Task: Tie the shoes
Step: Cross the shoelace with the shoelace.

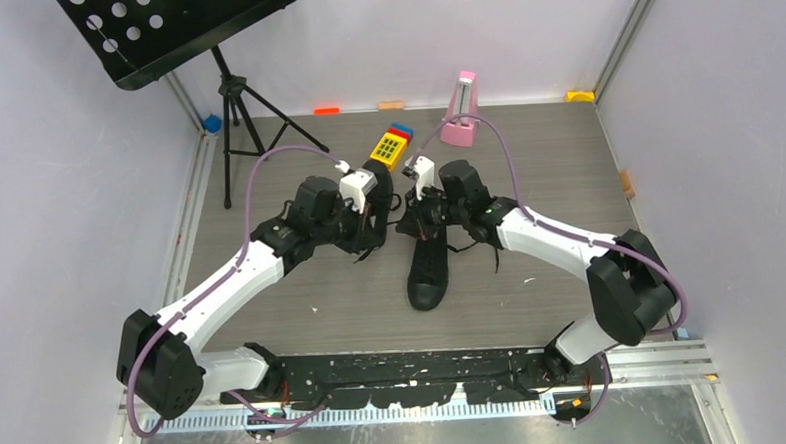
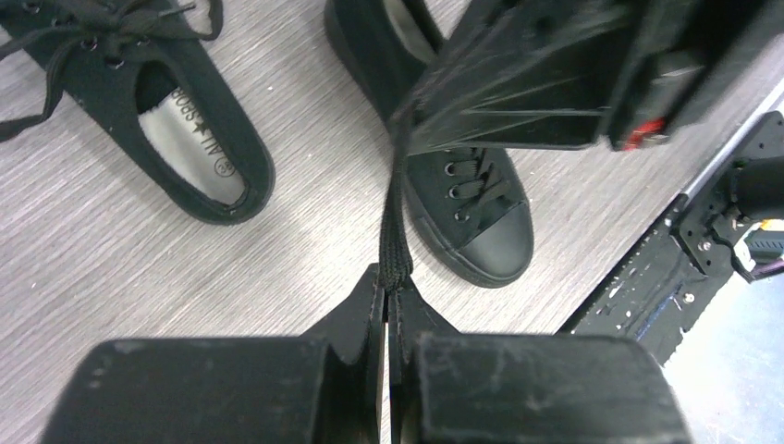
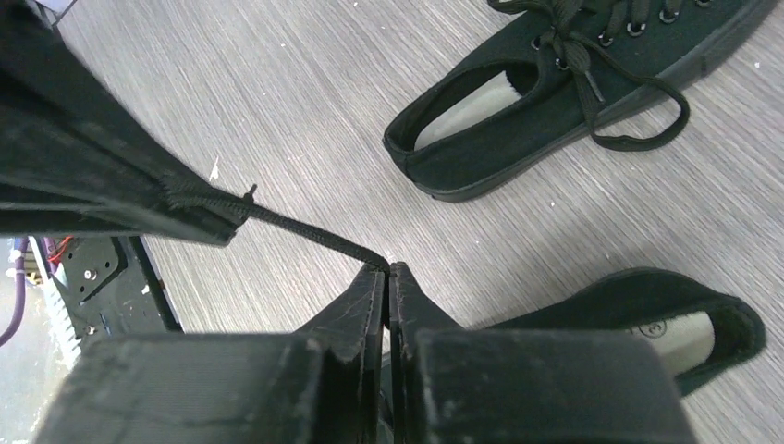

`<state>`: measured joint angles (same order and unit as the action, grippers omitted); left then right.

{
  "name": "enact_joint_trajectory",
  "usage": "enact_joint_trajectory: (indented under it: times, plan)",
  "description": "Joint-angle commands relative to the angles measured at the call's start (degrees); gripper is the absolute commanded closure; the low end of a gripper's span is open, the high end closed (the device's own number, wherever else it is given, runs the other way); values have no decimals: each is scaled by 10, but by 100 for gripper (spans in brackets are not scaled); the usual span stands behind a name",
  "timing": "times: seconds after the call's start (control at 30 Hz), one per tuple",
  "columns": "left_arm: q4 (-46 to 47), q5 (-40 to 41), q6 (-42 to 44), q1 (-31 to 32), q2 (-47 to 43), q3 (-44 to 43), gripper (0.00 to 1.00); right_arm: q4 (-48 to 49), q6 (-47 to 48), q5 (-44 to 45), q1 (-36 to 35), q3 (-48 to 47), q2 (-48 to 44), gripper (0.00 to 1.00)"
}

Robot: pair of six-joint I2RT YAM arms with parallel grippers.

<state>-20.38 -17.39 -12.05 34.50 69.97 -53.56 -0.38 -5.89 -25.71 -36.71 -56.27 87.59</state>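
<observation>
Shoe insole [image 2: 189,139] printed "ALL" with star, circled number unclear

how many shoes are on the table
2. One shoe lies mid-table, toe toward the arm bases; the other shoe lies beside it, mostly hidden under the arms from above.

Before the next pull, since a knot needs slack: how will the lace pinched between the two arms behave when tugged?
The lace is probably floppy: it runs straight only where the left fingers and right fingers pinch it taut. Its woven surface likely resists slipping. The shoe looks light, so a hard tug may drag it.
</observation>
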Motion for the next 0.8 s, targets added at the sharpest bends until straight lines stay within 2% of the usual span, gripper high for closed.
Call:
enact_joint_trajectory:
  times: [0.0,0.13,0.2,0.3,0.53,0.77]
  plan:
    - [-38,38,-12,1,29,-33,100,44,-7,47,-4,24,-70,95]
    - [10,-10,-23,2,75,-10,100,-1,-32,117,-3,45,-105,96]
    - [66,-30,-26,2,97,13,100,-33,-45,141,-2,53,-118,93]
    - [100,-43,-21,3,140,13,100,-57,-57,164,-2,70,-136,91]
    - [112,-46,-2,21,229,-14,100,-58,-70,184,-3,86,-136,90]
    - [87,18,16,38,269,-32,100,-67,-96,223,1,59,-103,86]
